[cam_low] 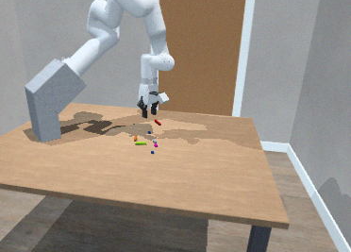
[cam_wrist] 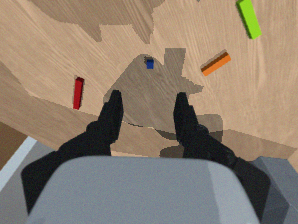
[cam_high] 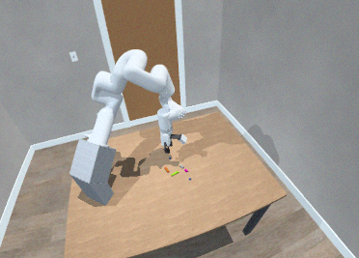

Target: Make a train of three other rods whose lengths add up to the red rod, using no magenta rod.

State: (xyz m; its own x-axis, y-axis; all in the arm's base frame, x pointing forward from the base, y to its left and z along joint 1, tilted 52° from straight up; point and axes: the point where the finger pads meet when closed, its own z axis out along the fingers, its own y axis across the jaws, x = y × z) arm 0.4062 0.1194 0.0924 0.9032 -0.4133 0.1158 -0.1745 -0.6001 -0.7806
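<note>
We hold our fingers [cam_high: 174,143] [cam_low: 149,114] apart, with nothing between them, above the tabletop [cam_high: 145,215] [cam_low: 142,172] [cam_wrist: 200,25]. Below lies a blue rod [cam_high: 170,157] [cam_low: 149,132] [cam_wrist: 150,64]. In the wrist view, the red rod [cam_low: 158,122] [cam_wrist: 78,93] lies left of it, the orange rod [cam_high: 166,169] [cam_low: 135,138] [cam_wrist: 216,63] right, and the lime rod [cam_high: 175,173] [cam_low: 141,143] [cam_wrist: 249,19] beyond the orange one, not touching it.

The arm arches high; its tool [cam_high: 174,145] [cam_low: 149,115] [cam_wrist: 148,102] points down, fingers apart, empty.
</note>
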